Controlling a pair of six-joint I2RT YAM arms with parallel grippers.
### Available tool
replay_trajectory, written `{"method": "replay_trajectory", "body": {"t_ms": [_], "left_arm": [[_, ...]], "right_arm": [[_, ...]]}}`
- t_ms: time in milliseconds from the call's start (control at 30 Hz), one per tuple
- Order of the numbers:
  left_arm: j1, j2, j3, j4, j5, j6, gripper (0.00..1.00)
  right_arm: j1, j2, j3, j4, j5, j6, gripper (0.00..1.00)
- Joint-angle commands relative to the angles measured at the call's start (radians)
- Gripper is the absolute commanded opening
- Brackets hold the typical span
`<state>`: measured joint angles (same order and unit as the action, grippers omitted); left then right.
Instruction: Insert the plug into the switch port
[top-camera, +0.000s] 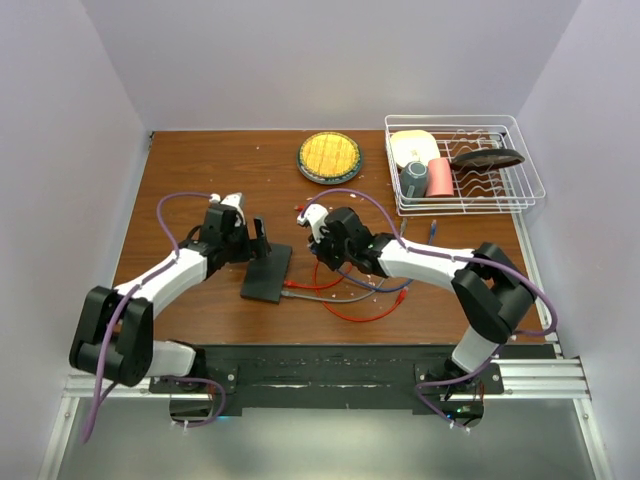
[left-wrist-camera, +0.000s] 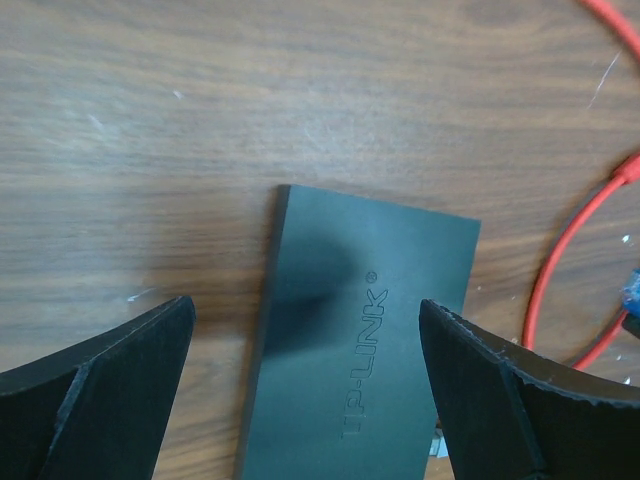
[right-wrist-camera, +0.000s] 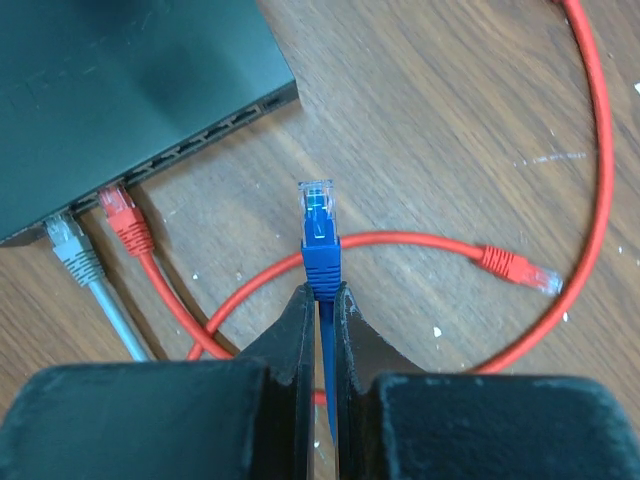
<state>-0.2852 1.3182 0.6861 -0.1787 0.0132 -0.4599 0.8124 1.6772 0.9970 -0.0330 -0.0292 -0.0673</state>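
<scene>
The switch (top-camera: 267, 273) is a flat black box on the wooden table. In the left wrist view its top, marked TP-LINK, lies below and between the fingers of my open left gripper (left-wrist-camera: 305, 305), which hovers over its far end (top-camera: 255, 238). My right gripper (top-camera: 320, 250) is shut on a blue cable just behind its blue plug (right-wrist-camera: 320, 235); the plug points forward, apart from the switch (right-wrist-camera: 120, 90) and right of its port row (right-wrist-camera: 200, 135). A red plug (right-wrist-camera: 122, 215) and a grey plug (right-wrist-camera: 68, 240) sit in ports at the left end.
A red cable (right-wrist-camera: 590, 200) loops on the table under my right gripper, with a loose red plug (right-wrist-camera: 515, 265) at one end. A round yellow dish (top-camera: 329, 156) lies at the back. A wire rack (top-camera: 465, 165) with dishes stands at the back right.
</scene>
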Motion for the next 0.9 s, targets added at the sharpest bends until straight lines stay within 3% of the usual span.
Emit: {"method": "replay_trajectory", "body": {"t_ms": [0,367,867], "left_arm": [[0.008,0.065,0.016,0.071,0.079,0.010,0.97],[0.008,0.099,-0.007,0.117,0.153,0.000,0.88],[0.009,0.050,-0.057,0.105,0.123,-0.054,0.87]], "right_arm": [[0.010,0.013,0.057,-0.004,-0.035,-0.037,0.00],[0.085,0.098,0.107,-0.071,0.012,-0.077,0.00],[0.188,0.207,0.183,-0.123,0.101,-0.103,0.00]]}}
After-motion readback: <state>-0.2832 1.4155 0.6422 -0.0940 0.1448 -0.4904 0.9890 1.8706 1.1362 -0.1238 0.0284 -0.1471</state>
